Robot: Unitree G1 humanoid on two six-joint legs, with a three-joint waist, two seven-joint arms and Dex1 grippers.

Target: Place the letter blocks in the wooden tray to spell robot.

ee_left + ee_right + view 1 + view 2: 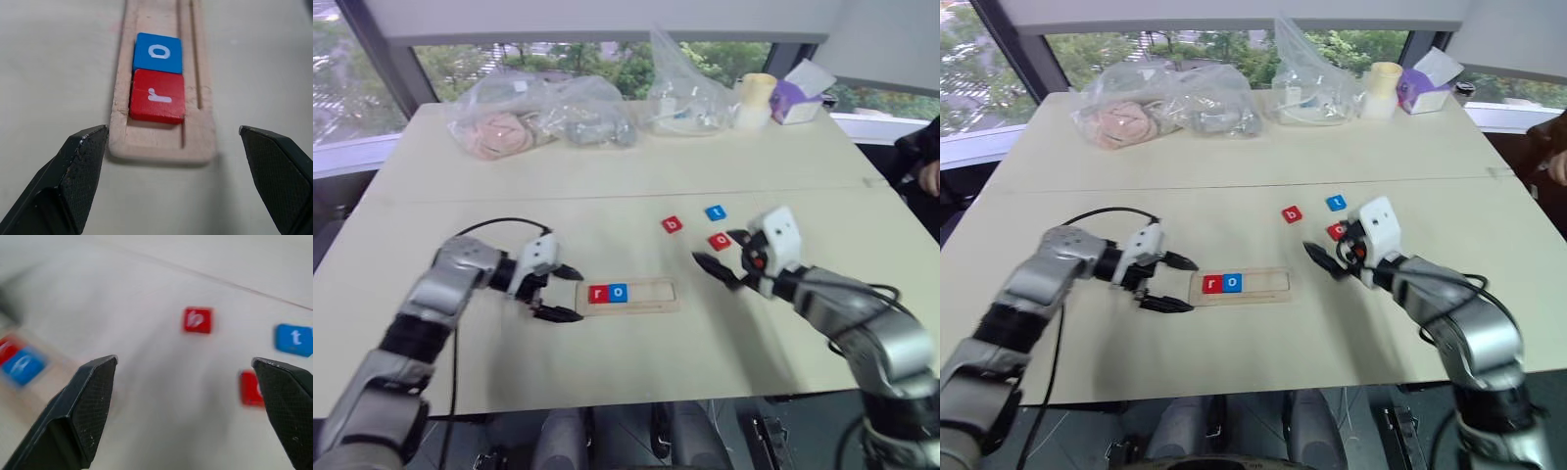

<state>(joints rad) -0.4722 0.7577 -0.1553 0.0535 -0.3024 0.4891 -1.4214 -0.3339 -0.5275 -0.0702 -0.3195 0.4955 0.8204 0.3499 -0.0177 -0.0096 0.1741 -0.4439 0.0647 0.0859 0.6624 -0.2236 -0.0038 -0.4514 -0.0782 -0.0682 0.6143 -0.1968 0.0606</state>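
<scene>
1. We take this for an office or lab room set up for testing, high in a building.
2. We see a wide pale worktop [607,166] made of two tables pushed together.
3. A long window [587,59] behind it looks out on trees and streets below.
4. Clear plastic bags [538,117] of odds and a purple tissue box [795,100] sit at the far edge.

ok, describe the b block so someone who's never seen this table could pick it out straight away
Start at the narrow light-wood tray near the table's front, with a red r and a blue o at one end. Beyond its other end, three small square tiles lie loose by the right tool. The small red square b tile is the one nearest the tray; the blue t tile differs in colour, the other red tile shows o.
</scene>
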